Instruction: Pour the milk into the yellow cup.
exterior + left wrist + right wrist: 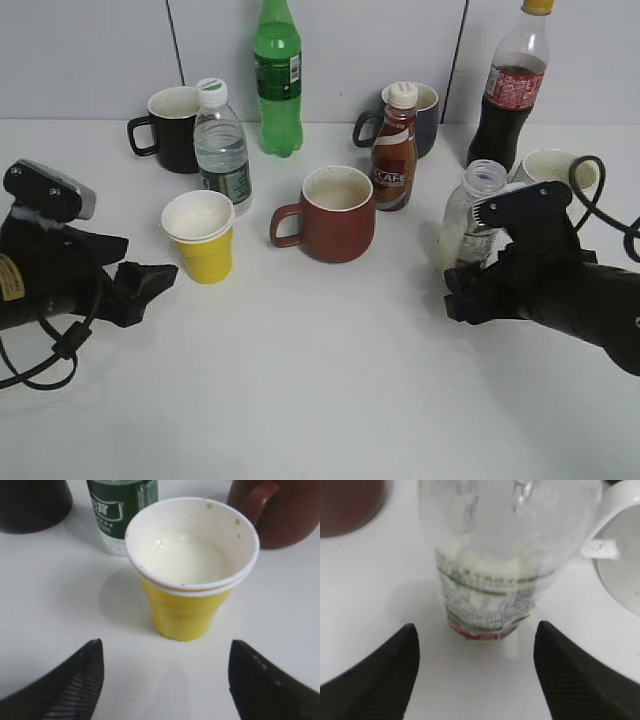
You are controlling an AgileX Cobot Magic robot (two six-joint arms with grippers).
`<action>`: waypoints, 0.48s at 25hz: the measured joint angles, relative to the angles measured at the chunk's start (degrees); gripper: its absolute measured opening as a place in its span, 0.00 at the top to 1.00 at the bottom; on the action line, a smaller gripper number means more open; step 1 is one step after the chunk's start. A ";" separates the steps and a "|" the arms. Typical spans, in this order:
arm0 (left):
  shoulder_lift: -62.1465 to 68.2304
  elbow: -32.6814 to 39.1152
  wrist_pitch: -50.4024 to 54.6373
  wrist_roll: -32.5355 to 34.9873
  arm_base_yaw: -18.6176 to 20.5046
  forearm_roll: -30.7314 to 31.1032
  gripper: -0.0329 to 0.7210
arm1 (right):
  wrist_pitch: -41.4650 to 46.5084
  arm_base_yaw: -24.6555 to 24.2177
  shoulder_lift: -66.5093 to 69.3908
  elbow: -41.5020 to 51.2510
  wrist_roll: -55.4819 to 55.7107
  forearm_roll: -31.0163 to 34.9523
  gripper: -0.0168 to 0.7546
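The yellow cup [202,236] stands upright on the white desk [320,400], at about 9 o'clock from the dark red mug [331,214] and between 6 and 7 o'clock from the clear water bottle [221,146] with the white cap. In the left wrist view the yellow cup [191,565] has white liquid inside, and some drops stick on its inner wall. The left claw [140,287] rests low over the desk at about 7 o'clock from the cup; its two fingers [65,685] are apart, just short of the cup, and they do not touch it. The milk bottle [468,217] stands upright and without cap on the right part of the desk, just beside a white mug [553,166] which is at 1 o'clock from it. In the right wrist view the milk bottle [492,575] is mostly clear, with a white film on the walls and some white liquid near the label with the red band at the base. The right claw [470,290] is at 6 o'clock from the bottle; its fingers [380,680] are apart, one on each side of the base, not touching it. Behind, a brown coffee bottle [395,150] stands at 1 o'clock from the red mug, and further back are a green bottle [278,80], a black mug [170,128], a dark blue mug [425,115] and a cola bottle [508,95].
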 joint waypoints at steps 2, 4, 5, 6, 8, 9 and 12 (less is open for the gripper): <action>-2.30 0.01 3.90 -0.13 -1.50 -2.46 0.18 | 4.36 0.00 -2.15 0.04 0.00 0.30 0.28; -4.94 0.01 8.48 -0.13 -2.96 -4.86 0.18 | 8.33 0.00 -4.49 0.04 0.00 1.52 0.28; -6.29 0.06 10.96 -0.17 -3.52 -5.85 0.18 | 10.42 0.00 -5.84 0.04 0.00 2.34 0.28; -7.65 0.06 13.33 -0.17 -4.19 -7.18 0.18 | 12.45 0.00 -7.21 0.04 0.00 2.99 0.28; -9.55 0.06 16.50 -0.17 -5.09 -9.09 0.18 | 16.68 0.00 -9.85 0.04 0.00 3.89 0.28; -11.83 0.06 20.14 -0.17 -6.11 -11.73 0.18 | 19.30 0.00 -11.37 0.04 0.00 4.15 0.28; -16.42 0.06 27.40 -0.19 -7.86 -16.30 0.18 | 27.81 0.00 -16.06 0.04 0.00 4.21 0.28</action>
